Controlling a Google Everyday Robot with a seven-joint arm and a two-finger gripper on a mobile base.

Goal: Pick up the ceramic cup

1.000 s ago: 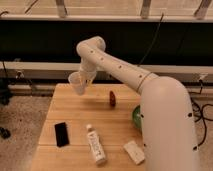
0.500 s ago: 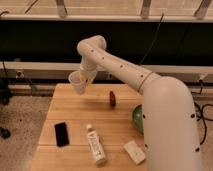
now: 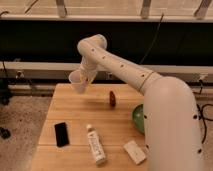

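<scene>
tool (image 3: 84,80): mostly visible beside ceramic cup (image 3: 77,82) | green bowl (image 3: 138,118): half-hidden by arm

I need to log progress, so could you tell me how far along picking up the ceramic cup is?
Mostly done: the ceramic cup hangs tilted in the air above the wooden table's far left corner, carried at the gripper. No table contact is visible. Only holding it clear remains.

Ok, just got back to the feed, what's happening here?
The robot's single arm has the ceramic cup in its pincer, tilted and lifted clear of the wooden table, above its far-left corner. On the table lie a black phone, a white bottle, a small white block, a dark reddish item, and a green bowl partly hidden behind the arm.
</scene>
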